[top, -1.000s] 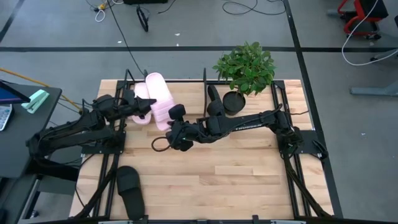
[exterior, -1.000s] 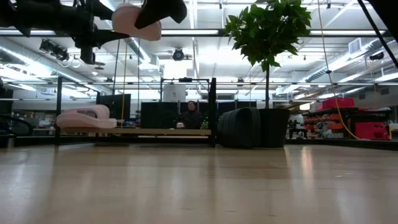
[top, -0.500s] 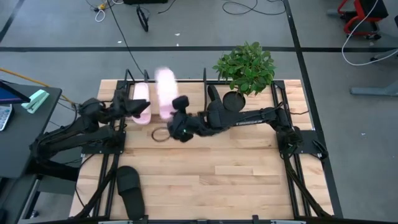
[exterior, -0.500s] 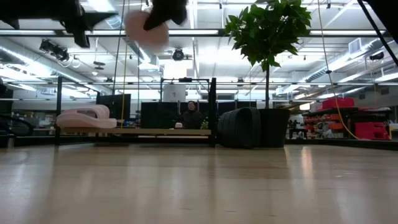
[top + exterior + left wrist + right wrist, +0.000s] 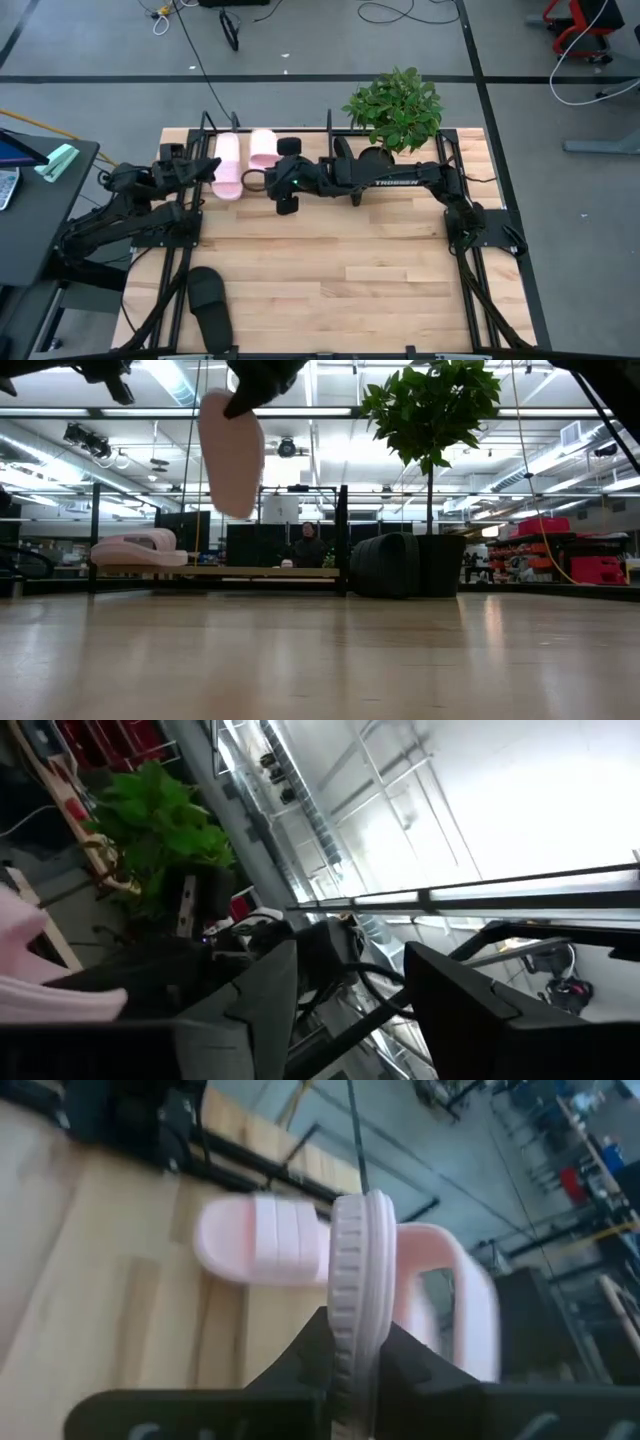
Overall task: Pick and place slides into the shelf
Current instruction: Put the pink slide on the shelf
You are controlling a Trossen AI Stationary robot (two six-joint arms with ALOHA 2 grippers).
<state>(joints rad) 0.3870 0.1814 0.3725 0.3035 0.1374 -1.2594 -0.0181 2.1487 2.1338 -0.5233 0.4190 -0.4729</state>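
One pale wooden worktop (image 5: 330, 270) carries a low black thin-tube shelf (image 5: 330, 125) along its far edge. One pale pink foam slide (image 5: 227, 165) is laid in the shelf's left end. A second pink slide (image 5: 263, 147) is held upright over the shelf, pinched by the right gripper (image 5: 268, 170) fingers (image 5: 405, 1370). The left gripper (image 5: 208, 168) fingers (image 5: 470, 1010) are spread, beside the laid slide.

Robotics lab; floor cables (image 5: 390, 12), ceiling strip lights (image 5: 330, 412).
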